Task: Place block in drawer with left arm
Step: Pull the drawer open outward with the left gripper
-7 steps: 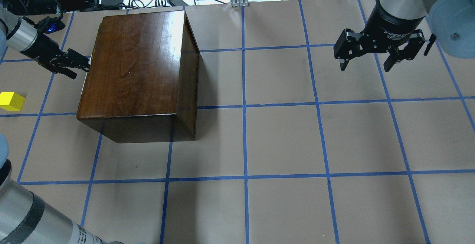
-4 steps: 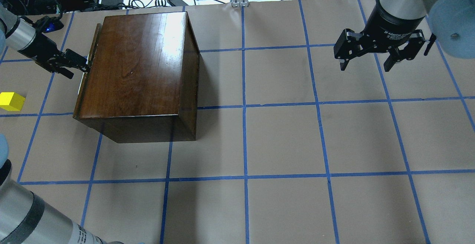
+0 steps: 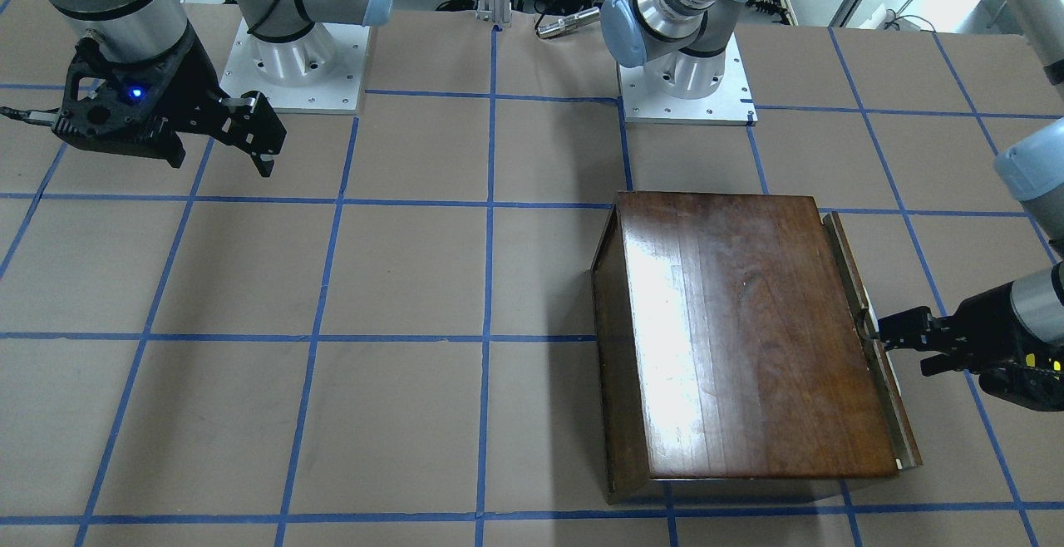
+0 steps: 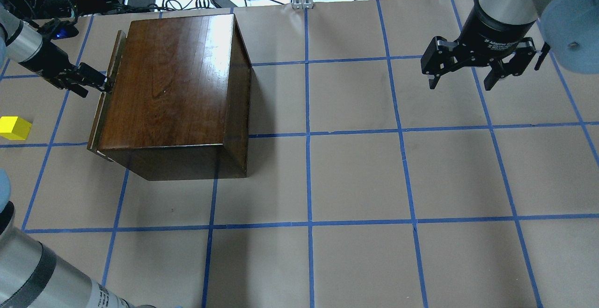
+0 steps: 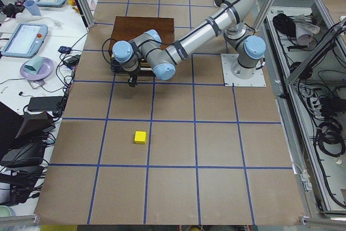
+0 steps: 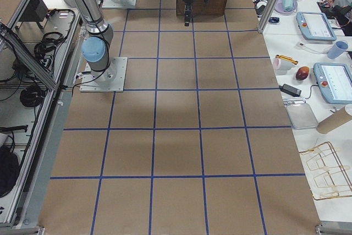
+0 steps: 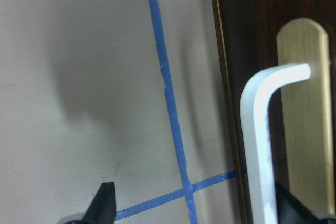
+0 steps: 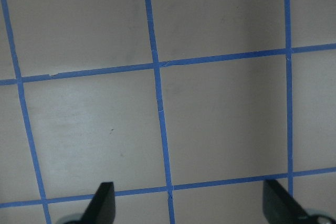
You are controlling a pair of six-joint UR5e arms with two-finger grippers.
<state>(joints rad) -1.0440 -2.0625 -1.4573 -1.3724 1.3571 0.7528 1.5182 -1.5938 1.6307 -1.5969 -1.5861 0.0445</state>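
Plainly, block lies outside barely-open drawer.

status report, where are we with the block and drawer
Left tool open, straddling the handle; drawer cracked open. Right tool open, over the table. Block on table, not picked up; gap looks too narrow yet.

**Box**, upper left of the overhead frame: dark-brown wood with visible grain and a glossy finish that carries a bright band of glare.
**Drawer**, along the box's right edge in the front-facing frame: dark wood front with a paler edge strip.
**Handle**: smooth satin silver metal, mounted on a dull brass-coloured plate.
**Surface**: matt brown paper, gridded with blue tape.
**Block**: plain matt yellow faces.
**Left end effector** and **right end effector**: matt black.
**Left arm**: silver metal tube with smooth pale-blue joint caps.
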